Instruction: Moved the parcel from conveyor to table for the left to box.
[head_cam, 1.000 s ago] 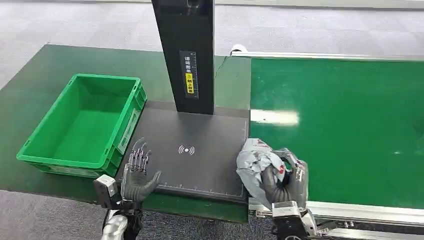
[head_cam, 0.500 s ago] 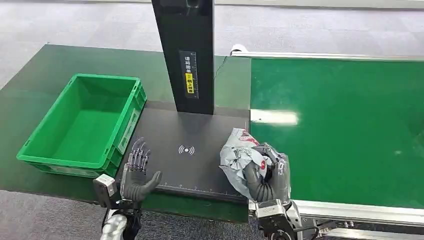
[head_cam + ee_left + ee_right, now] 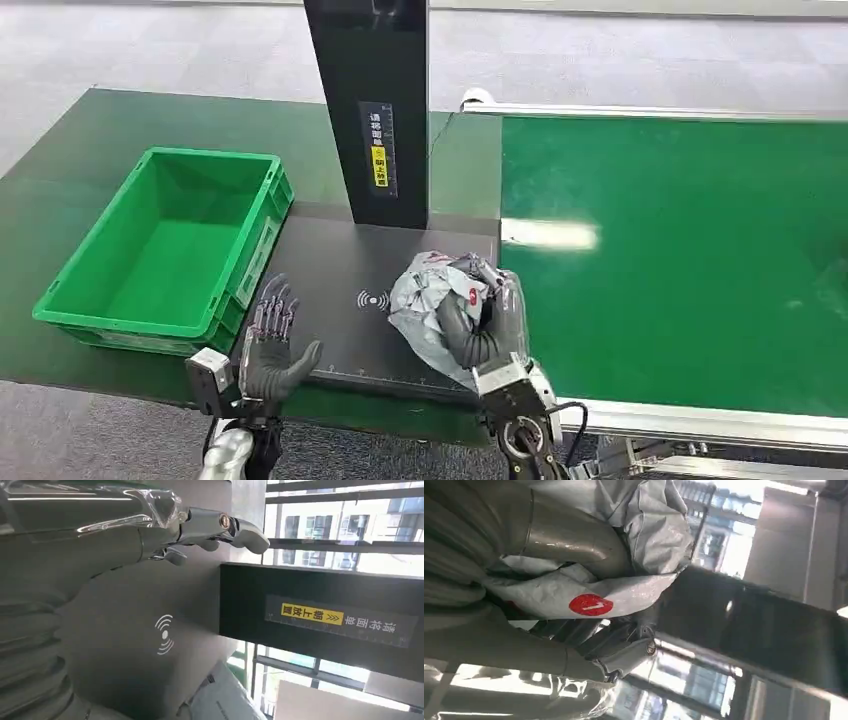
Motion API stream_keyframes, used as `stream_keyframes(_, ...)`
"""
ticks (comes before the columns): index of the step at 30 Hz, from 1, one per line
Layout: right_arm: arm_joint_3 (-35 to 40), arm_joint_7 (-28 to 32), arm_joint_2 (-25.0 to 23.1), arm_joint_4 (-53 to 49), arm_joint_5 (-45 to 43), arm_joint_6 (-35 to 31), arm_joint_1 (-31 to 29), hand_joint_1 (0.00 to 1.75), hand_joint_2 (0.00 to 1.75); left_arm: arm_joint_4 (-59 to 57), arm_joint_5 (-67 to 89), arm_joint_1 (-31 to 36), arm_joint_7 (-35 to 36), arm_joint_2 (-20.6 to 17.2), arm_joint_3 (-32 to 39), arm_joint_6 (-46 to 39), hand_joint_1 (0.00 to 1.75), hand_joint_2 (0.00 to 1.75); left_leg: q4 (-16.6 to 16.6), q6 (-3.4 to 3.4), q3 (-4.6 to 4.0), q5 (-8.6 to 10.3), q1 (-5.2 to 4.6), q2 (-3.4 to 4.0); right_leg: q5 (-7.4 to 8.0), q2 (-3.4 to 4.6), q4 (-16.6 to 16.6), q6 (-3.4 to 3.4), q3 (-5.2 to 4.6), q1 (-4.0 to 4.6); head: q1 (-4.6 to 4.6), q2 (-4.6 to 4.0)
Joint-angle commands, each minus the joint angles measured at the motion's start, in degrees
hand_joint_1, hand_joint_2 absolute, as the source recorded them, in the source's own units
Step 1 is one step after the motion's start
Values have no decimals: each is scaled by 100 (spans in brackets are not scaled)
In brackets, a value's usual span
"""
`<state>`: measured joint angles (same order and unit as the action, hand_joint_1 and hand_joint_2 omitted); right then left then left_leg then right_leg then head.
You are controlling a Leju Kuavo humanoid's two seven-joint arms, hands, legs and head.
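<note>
My right hand [image 3: 487,325] grips a crumpled grey parcel [image 3: 430,305] with a red round sticker [image 3: 591,605]. It holds the parcel over the right part of the black scanner plate [image 3: 330,270], beside the white wireless symbol [image 3: 372,299]. My left hand [image 3: 270,345] is open with fingers spread, at the plate's front left corner, next to the green box [image 3: 165,250]. In the left wrist view my left hand's fingers [image 3: 220,527] reach out over the plate, and a corner of the parcel [image 3: 225,700] shows beyond the symbol.
A black upright post [image 3: 370,110] with a yellow label stands at the back of the plate. The green conveyor belt [image 3: 690,250] runs along the right, with a metal rail [image 3: 700,425] at its front edge. The dark green table [image 3: 70,180] carries the empty box.
My right hand has carried the parcel leftward, off the conveyor edge and onto the scanner plate near the symbol. The left hand has stayed in place.
</note>
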<state>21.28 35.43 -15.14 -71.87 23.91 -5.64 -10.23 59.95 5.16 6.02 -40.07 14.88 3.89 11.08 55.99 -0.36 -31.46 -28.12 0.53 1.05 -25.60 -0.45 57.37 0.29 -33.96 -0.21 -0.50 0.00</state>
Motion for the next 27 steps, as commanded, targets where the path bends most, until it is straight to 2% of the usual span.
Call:
stream_keyframes(1,486,457,-371,3732,-544,-240,-953,175,175,-275,0,89,7,-163,-151,-37,0,175,-12,-2,25,2,3,-2,2,6,-11,-3,20,3,2,0)
stream_keyframes(6,525,457,-328,3965,-766,-290,-1111,175,175,-317,-25,96,7,-174,-145,-59,0,175,-9,1,16,1,2,-22,3,-5,-10,0,16,1,0,0)
stream_keyframes(10,537,457,-385,4675,-639,-553,-1281,175,175,-365,-30,100,7,-178,-146,-43,0,175,-8,0,15,3,0,-32,1,-17,-8,0,18,0,0,0)
stream_keyframes(13,496,418,-397,5083,-644,-494,-1254,175,175,-442,-10,135,7,-180,-168,-52,0,175,-10,0,19,3,0,-36,0,-20,-10,0,24,-1,2,0)
stream_keyframes(24,376,457,-362,5154,-638,-670,-1260,175,175,-470,-14,97,7,-164,-218,-59,0,175,-7,2,43,7,-2,-40,2,-23,-8,1,53,-2,7,0)
stream_keyframes(25,376,457,-363,5136,-632,-679,-1267,0,175,-474,-17,99,7,-163,-221,-57,0,175,-4,2,49,4,-1,-40,-1,-26,-6,1,60,-2,7,0)
stream_keyframes(27,372,457,-358,5028,-616,-760,-1247,0,175,-481,-25,106,7,-167,-223,-60,0,175,-6,2,54,7,-1,-39,3,-25,-8,1,68,-3,7,0)
